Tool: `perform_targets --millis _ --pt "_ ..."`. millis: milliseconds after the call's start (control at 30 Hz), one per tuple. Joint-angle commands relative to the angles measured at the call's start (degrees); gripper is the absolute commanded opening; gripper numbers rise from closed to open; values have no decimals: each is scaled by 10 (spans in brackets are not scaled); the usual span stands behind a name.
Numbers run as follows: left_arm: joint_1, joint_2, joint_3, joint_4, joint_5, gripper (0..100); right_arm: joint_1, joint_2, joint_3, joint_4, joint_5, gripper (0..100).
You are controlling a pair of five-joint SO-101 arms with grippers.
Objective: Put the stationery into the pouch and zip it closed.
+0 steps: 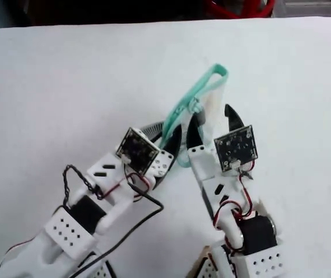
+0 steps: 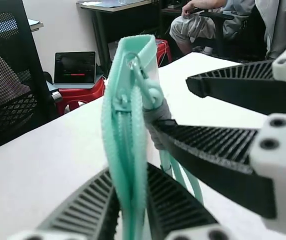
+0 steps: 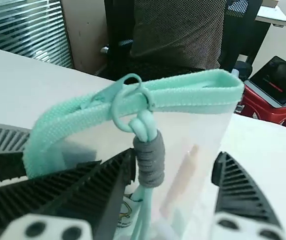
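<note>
Left end effector [image 2: 128, 190] pinches the limp, clear plastic pouch [image 3: 203, 135] by its mint zipper band [image 2: 125, 125]; right end effector [image 3: 175, 160], spread, flanks the grey-wrapped pull cord [image 3: 146, 157], the likeliest hold.

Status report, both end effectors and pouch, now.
Left end effector shut on mint-green zipper edge of translucent pouch. Right end effector open, straddling pouch beside grey-wrapped pull cord. No obstruction seen.

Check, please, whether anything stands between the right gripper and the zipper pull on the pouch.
Nothing visible does. The right gripper is open astride the pouch, and the grey-wrapped zipper pull hangs right beside one of its fingers, touching or nearly so. The left gripper pinches the zipper band farther along, outside that gap.
</note>
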Motion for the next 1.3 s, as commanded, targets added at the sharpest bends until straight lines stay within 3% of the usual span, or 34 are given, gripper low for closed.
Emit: perform_targets --millis 0,200,333,367,433,700,1000,1267 --pt "-3 2 -1 3 -5 23 -26 -7 -3 -28 0 245" --pt "-4 2 -2 2 -6 23 -13 65 22 -109 0 231" --pt "-6 2 -3 2 -6 23 0 112 22 -153 -2 19" --pt "-6 2 -3 2 -6 23 6 112 22 -154 -4 9" --pt "-6 2 -3 2 -6 23 17 109 18 -153 -4 45" --pt "-5 2 -2 2 -6 23 100 6 -84 -101 0 18" --pt "-4 2 -1 4 -6 23 124 115 -118 -221 111 18" --pt "-5 4 -1 3 -6 23 192 187 -145 -283 127 18"
